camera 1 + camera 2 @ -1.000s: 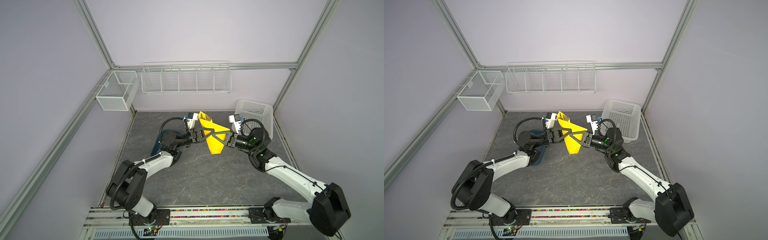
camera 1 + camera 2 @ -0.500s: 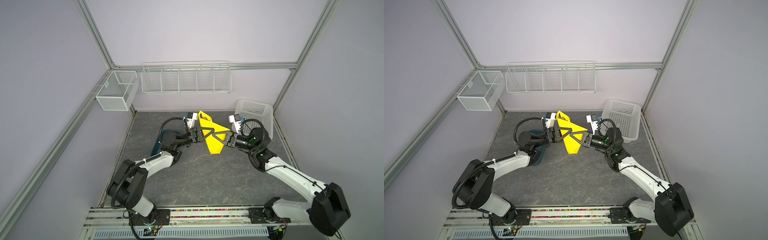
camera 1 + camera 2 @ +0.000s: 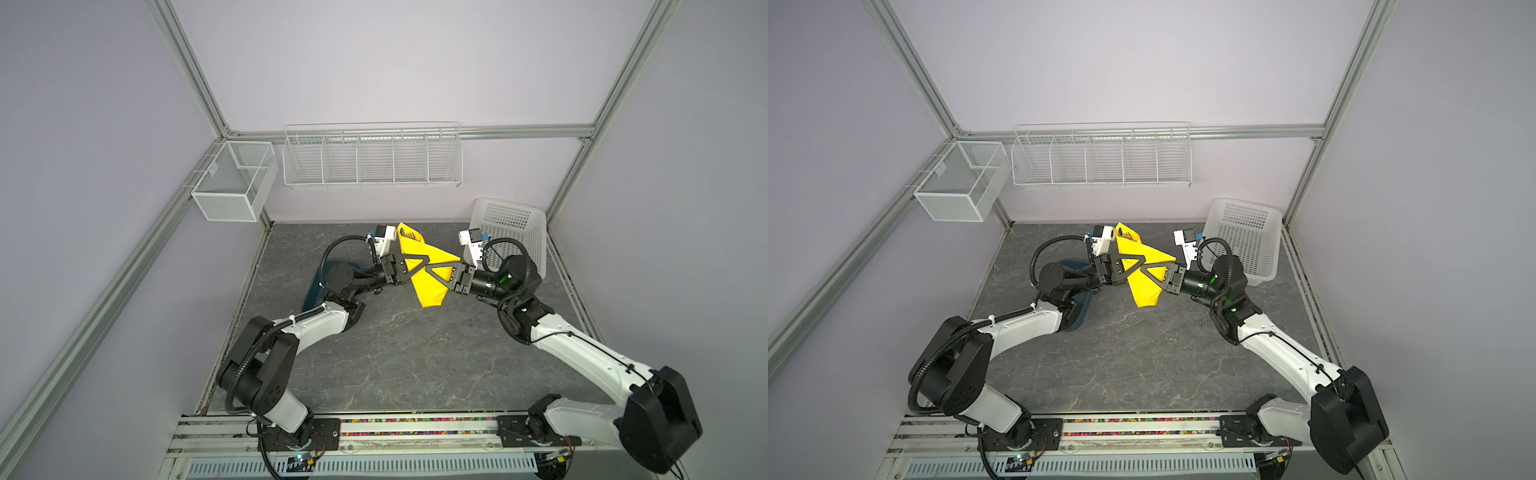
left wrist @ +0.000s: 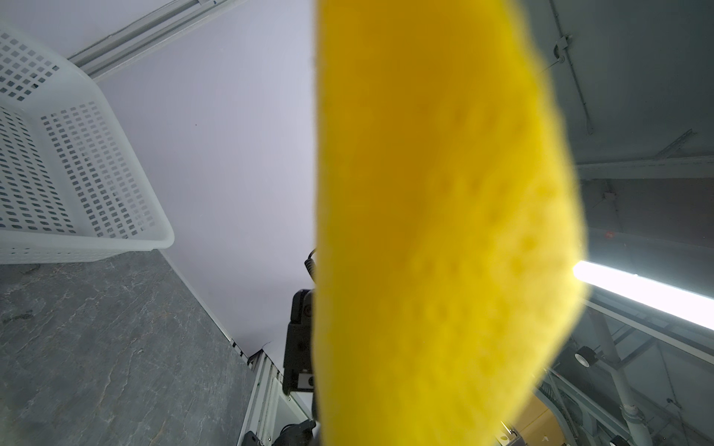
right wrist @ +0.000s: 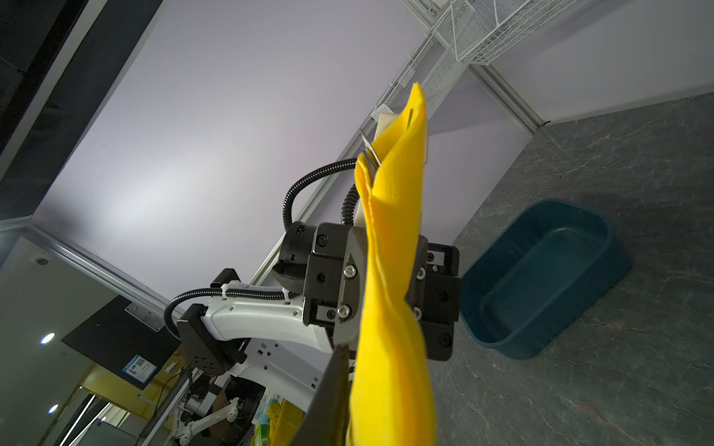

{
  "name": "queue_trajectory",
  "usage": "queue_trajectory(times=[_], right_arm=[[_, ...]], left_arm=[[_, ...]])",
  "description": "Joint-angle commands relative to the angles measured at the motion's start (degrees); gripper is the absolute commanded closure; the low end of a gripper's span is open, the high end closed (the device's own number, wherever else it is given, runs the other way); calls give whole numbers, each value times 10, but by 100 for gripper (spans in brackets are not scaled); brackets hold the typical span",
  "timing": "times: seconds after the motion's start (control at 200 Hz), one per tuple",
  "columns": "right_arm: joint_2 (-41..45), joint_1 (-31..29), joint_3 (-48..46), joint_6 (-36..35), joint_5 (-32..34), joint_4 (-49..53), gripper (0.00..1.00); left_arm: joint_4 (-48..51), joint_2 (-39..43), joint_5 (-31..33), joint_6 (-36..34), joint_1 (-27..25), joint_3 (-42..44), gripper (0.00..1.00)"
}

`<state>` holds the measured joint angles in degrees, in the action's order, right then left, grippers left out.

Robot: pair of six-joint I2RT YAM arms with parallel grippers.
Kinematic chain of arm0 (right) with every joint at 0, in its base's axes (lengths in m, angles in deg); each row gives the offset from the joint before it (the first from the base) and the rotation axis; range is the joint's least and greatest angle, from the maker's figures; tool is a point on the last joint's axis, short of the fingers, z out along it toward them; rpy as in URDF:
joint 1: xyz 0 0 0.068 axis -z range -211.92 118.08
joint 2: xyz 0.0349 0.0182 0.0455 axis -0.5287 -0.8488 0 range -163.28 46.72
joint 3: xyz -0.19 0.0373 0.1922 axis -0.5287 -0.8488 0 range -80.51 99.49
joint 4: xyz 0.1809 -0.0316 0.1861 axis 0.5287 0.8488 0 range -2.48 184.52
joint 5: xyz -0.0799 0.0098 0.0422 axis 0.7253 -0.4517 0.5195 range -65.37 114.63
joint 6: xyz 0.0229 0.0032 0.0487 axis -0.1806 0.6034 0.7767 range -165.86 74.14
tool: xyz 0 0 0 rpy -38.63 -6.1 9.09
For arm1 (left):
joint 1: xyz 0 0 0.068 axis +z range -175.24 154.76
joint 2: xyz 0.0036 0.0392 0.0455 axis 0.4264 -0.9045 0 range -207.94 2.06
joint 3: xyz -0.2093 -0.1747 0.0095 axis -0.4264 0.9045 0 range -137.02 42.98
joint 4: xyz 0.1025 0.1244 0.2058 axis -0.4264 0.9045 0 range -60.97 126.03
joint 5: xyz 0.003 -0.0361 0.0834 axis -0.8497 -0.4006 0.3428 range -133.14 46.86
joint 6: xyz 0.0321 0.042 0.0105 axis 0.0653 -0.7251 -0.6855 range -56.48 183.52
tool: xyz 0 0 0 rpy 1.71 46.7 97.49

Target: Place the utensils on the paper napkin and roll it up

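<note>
Holding the rolled bundle clear of the bench [image 3: 395, 357], both arms are meeting over the far middle of the workspace in both top views. The paper napkin [image 3: 428, 291] is already wrapped into a loose cone around the utensils [image 5: 371, 157]. Fork tines are peeking out of its upper end in the right wrist view, and the rest of the cutlery is hidden inside. The left hand [image 3: 420, 262] is clamping shut on the napkin's middle, pinching the yellow paper between its jaws. The right hand [image 3: 431, 272] is reaching in from the opposite side with one dark finger lying against the paper, but I cannot tell whether it is gripping or not. The teal tub [image 5: 541, 270] is sitting on the bench behind the left arm, well apart from the bundle.

The work appears to be in its last step, finishing the roll. The next move is probably calling for one hand to keep a firm pinch while the other re-grips or tightens the slack lower end. The open end should be kept uppermost so that nothing slides out.
</note>
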<state>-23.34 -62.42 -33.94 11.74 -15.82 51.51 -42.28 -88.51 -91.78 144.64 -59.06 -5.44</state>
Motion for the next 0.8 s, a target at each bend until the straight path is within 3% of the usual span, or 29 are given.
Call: queue_trajectory(times=[0.0, 0.085, 0.125, 0.36, 0.455, 0.555, 0.795], right_arm=[[29, 2, -6, -21, 8, 28, 75], [41, 4, -4, -37, 22, 61, 72], [47, 4, -2, -45, 30, 80, 64], [83, 6, 20, -102, 86, 221, 42], [76, 5, 27, -117, 59, 241, 30], [63, 4, 27, -121, 29, 249, 23], [53, -10, 28, -127, -28, 230, 19]], left_arm=[[-32, -7, 16, 17, 0, -11, 100], [-32, -8, 16, 17, 0, -12, 100], [-32, -7, 16, 17, -1, -12, 100], [-25, -4, 23, 17, 0, -11, 100], [-23, -3, 27, 16, 1, -13, 100], [-20, -1, 28, 17, 1, -17, 100], [-9, -3, 31, 13, 1, -20, 100]])
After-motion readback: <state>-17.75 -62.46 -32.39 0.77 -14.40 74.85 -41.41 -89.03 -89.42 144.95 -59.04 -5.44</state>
